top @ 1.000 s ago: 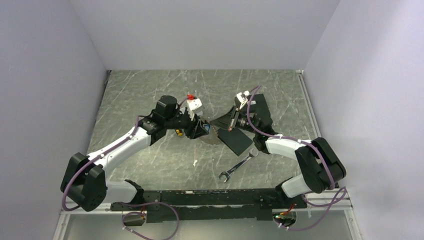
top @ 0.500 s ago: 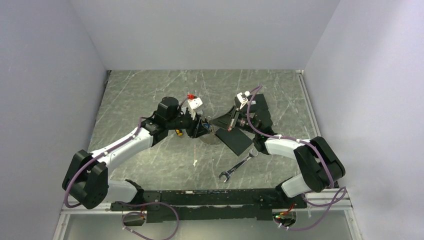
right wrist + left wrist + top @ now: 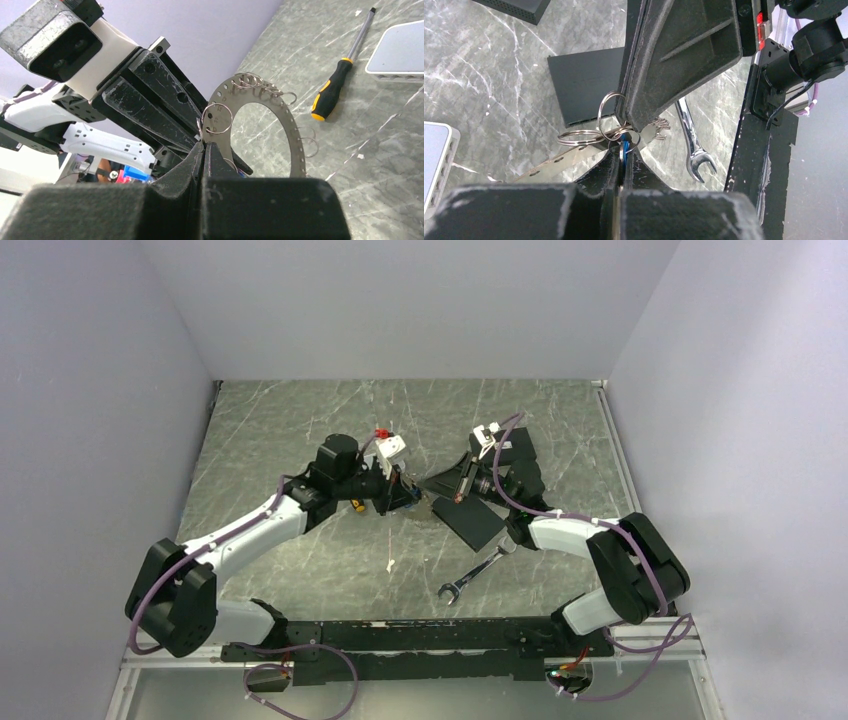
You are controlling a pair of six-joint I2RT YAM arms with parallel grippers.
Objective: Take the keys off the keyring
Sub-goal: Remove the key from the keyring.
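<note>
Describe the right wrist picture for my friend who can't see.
The right gripper, shut, pinches the edge of a flat metal keyring with wire loops, where the left gripper meets it. A screwdriver lies on the table behind.

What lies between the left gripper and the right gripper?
The keyring, a flat perforated metal ring, spans the gap; the right wrist view shows it best.

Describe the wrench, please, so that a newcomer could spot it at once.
On the marble table, right of centre, lies a black flat rectangle. The wrench lies slantwise between it and the table's near edge, the only all-silver, open-ended tool.
</note>
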